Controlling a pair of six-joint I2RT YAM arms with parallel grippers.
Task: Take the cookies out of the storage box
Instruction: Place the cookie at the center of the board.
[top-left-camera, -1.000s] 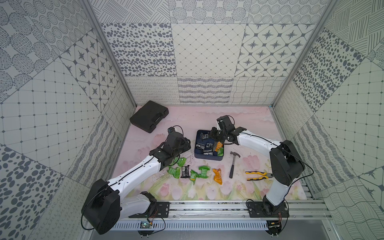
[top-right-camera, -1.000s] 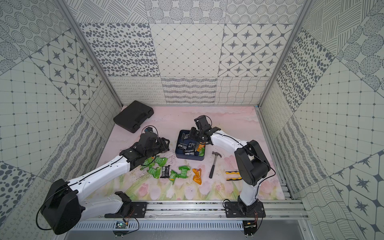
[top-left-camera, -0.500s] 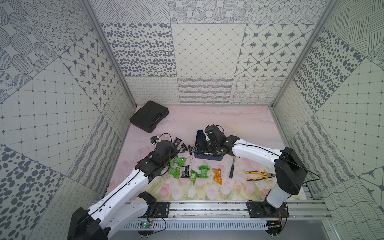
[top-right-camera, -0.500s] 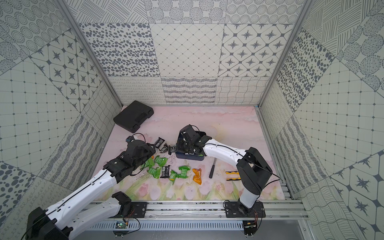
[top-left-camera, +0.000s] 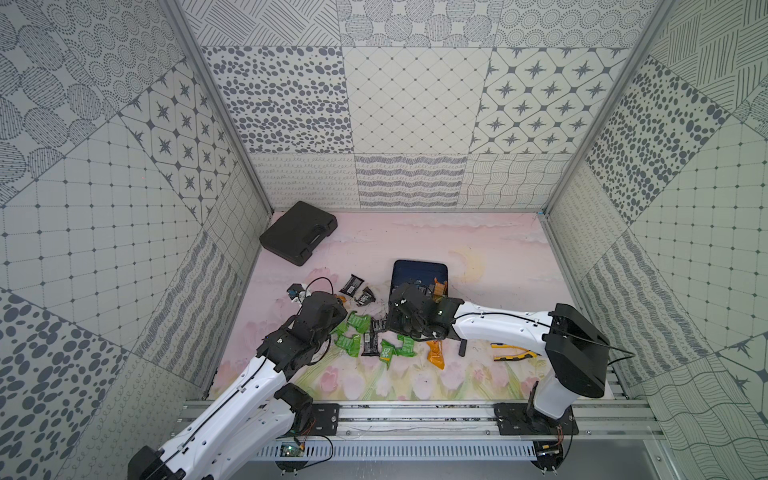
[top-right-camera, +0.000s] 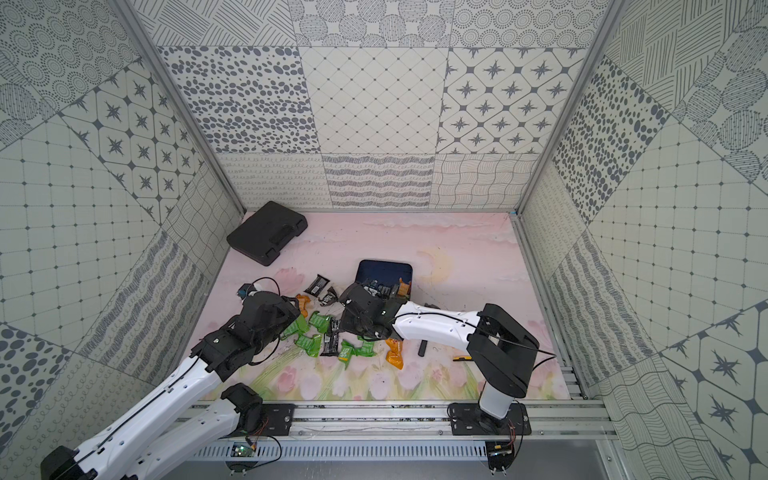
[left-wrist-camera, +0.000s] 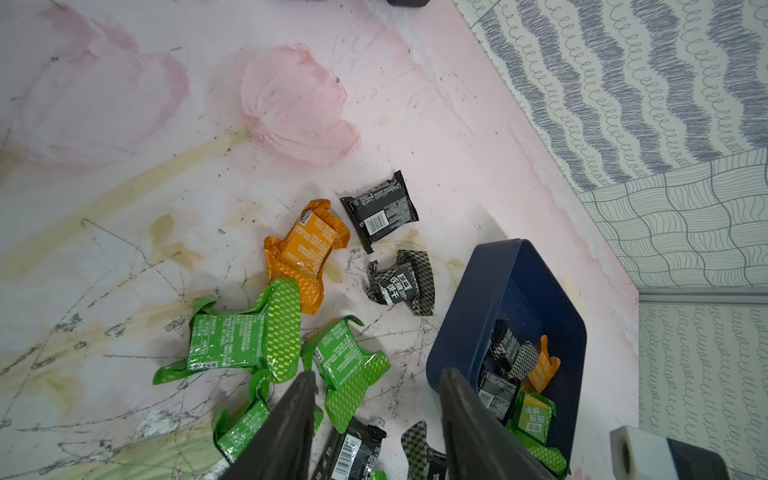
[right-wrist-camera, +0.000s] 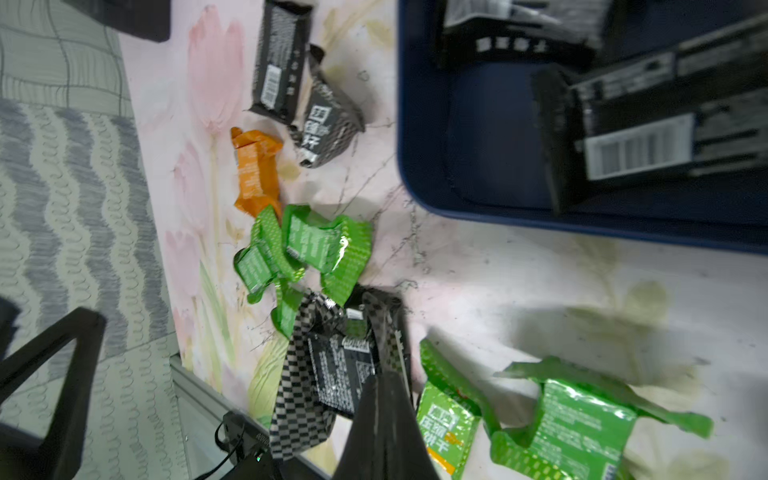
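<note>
The right arm (top-left-camera: 498, 328) has left the storage box (top-left-camera: 419, 270), jaws pinching a black cookie (right-wrist-camera: 332, 370) above the near pile (top-left-camera: 374, 340). Left jaws gape empty. More cookies (left-wrist-camera: 511, 374) wait in the box.

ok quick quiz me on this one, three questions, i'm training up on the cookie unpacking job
1. True or false: the blue box is empty.
2. Fill in: the jaws of the left gripper stand ____.
3. What is the right gripper shut on? A an orange packet; B a black checked packet; C a green packet.

Key: 1 false, several packets lie inside it. 2 open, with nothing between them. 3 B.
</note>
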